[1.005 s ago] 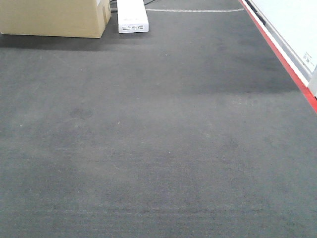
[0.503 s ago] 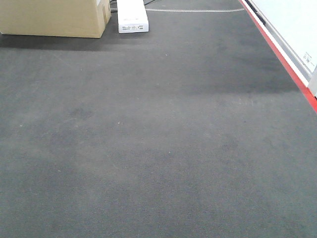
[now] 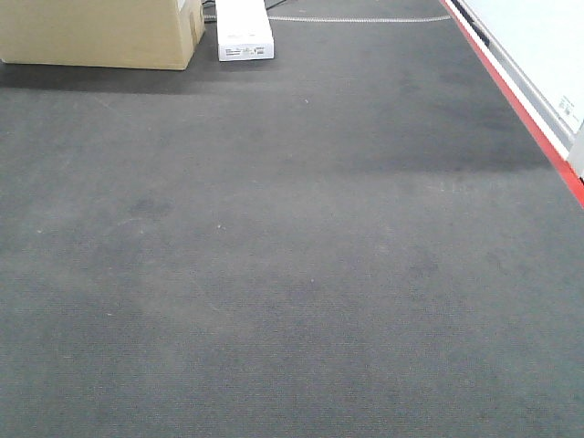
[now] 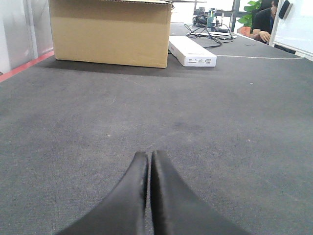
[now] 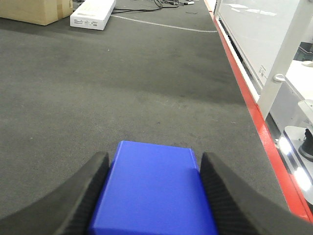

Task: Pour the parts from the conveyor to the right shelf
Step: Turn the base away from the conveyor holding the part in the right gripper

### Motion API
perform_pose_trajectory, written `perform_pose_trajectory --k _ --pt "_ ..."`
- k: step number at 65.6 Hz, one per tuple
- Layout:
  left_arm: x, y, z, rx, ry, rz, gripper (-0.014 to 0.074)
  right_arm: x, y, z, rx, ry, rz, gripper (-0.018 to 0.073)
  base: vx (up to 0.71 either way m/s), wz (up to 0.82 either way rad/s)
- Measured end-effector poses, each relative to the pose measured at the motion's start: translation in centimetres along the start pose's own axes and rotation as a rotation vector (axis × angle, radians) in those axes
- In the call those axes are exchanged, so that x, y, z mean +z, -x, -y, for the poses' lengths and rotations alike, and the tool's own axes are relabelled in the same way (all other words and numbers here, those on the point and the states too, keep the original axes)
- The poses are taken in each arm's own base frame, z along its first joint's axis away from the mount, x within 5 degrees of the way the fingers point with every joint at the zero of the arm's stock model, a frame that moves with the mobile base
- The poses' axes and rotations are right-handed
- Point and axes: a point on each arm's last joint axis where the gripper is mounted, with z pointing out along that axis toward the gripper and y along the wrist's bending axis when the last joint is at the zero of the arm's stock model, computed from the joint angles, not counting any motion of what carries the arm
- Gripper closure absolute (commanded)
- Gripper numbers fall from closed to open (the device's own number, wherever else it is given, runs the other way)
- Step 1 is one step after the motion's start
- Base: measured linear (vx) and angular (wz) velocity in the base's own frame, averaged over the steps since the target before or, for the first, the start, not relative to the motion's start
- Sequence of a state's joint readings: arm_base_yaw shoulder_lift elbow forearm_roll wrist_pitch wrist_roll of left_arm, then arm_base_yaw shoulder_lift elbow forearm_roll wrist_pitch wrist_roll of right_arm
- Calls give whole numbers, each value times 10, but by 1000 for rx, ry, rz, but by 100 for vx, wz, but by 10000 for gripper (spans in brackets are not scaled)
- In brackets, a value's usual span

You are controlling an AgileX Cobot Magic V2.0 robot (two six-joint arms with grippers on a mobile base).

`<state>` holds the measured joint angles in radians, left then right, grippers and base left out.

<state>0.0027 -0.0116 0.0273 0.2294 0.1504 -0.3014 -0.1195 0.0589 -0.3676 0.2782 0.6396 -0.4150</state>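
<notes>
In the right wrist view my right gripper (image 5: 154, 161) is shut on a blue box (image 5: 154, 188), which fills the gap between the two black fingers (image 5: 83, 191). Whether parts lie inside the box cannot be seen. In the left wrist view my left gripper (image 4: 148, 155) is shut and empty, its fingertips pressed together above the dark grey carpet (image 4: 220, 127). No conveyor and no shelf show in any view. Neither gripper shows in the front view.
A large cardboard box (image 3: 100, 32) and a flat white box (image 3: 244, 29) stand on the carpet at the far left. They also show in the left wrist view as cardboard box (image 4: 111, 32) and white box (image 4: 191, 51). A red floor strip (image 3: 520, 109) and a white wall run along the right.
The cardboard box and white box have stayed in place in the front view, so the base has not moved. Nothing differs.
</notes>
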Motion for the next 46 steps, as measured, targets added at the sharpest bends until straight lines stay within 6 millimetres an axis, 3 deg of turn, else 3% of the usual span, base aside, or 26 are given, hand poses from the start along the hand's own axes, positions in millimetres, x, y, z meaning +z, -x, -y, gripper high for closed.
perform_pose_trajectory --k 46 --pt "0 0 0 0 0 0 603 0 0 0 0 1 -2 564 -3 -3"
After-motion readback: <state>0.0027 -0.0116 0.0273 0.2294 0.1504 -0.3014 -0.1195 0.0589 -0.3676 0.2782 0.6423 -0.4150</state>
